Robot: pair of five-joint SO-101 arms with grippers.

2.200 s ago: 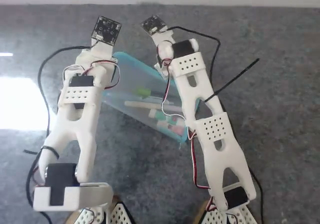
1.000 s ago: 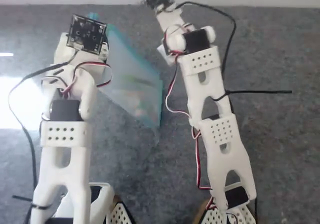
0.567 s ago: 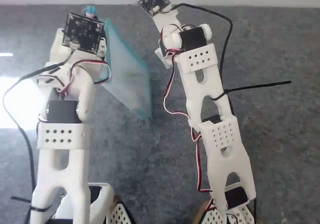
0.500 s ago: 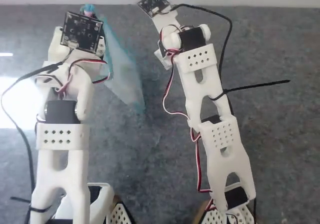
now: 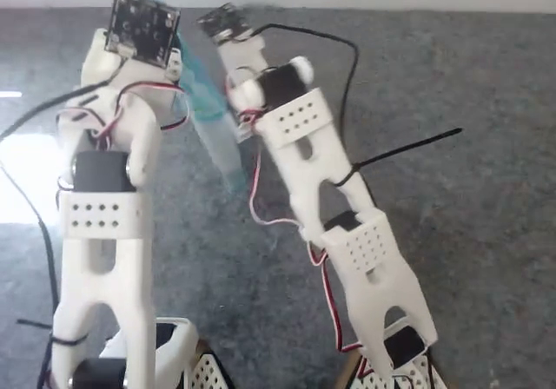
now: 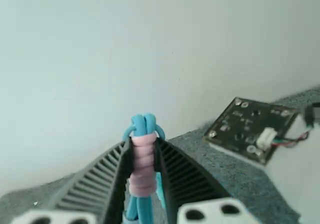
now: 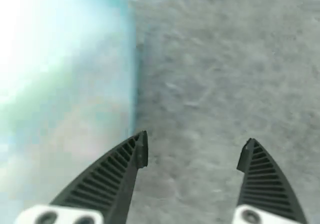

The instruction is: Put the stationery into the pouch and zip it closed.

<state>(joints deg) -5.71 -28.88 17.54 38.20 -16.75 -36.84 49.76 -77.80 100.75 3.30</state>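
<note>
Lifted up from the worktop (image 5: 217, 267), the pouch (image 5: 217, 133) now hangs edge-on from its pull cord (image 6: 145, 124), clamped in the left gripper (image 6: 142, 143). Right gripper (image 7: 194, 151) has swung beside it, jaws apart (nothing held). Zipping seems underway; next, pinch the pouch's edge as counter-hold.

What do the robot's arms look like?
The left arm and right arm are white plastic with small round holes, black motors and red, white and black wires. The left end effector and right end effector have black ribbed fingers.
</note>
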